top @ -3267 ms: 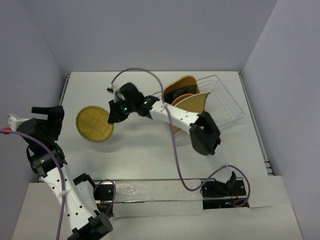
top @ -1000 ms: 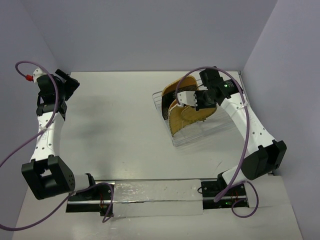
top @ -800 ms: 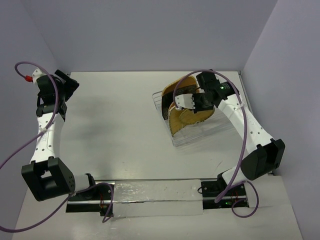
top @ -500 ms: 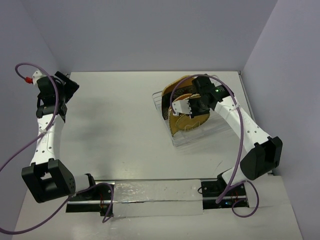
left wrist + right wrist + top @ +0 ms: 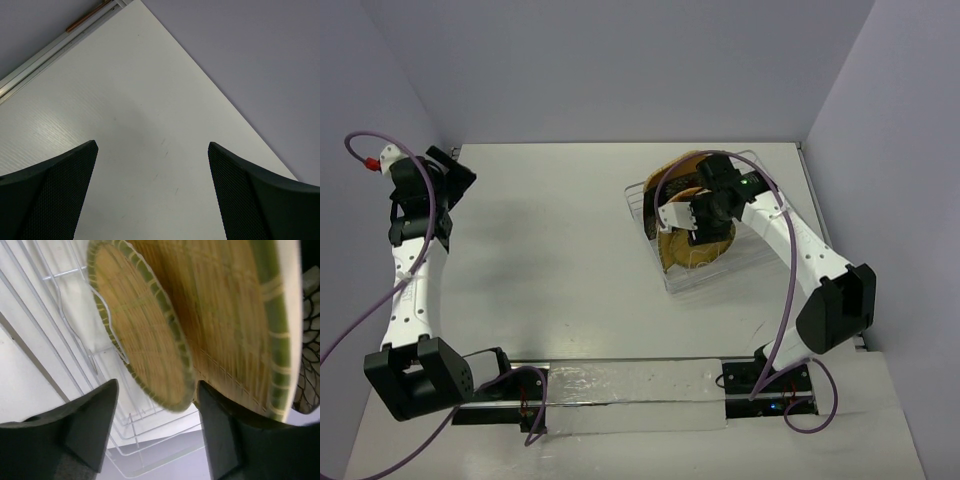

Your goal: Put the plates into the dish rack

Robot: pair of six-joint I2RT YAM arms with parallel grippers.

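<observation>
The dish rack (image 5: 772, 243) stands at the table's back right with several plates on edge in it. A round woven plate (image 5: 688, 252) leans at the rack's near-left end, and another woven plate (image 5: 672, 170) stands behind it. My right gripper (image 5: 705, 213) hovers over them, open. In the right wrist view the round plate (image 5: 140, 340) hangs blurred between the spread fingers of the right gripper (image 5: 156, 390), a larger woven plate (image 5: 225, 315) sits behind it, and a dark leaf-pattern plate (image 5: 310, 380) shows at the edge. My left gripper (image 5: 430, 185) is open at the far left.
Rack wires (image 5: 60, 340) run below and to the left of the right fingers. The left gripper (image 5: 151, 146) looks down on bare white table (image 5: 150, 100) near the back-left corner, where a metal edge strip (image 5: 60, 40) meets the grey wall.
The right gripper carried the round woven plate into the rack, then opened and let it go; the plate now leans among the others. The left arm shifted slightly.
</observation>
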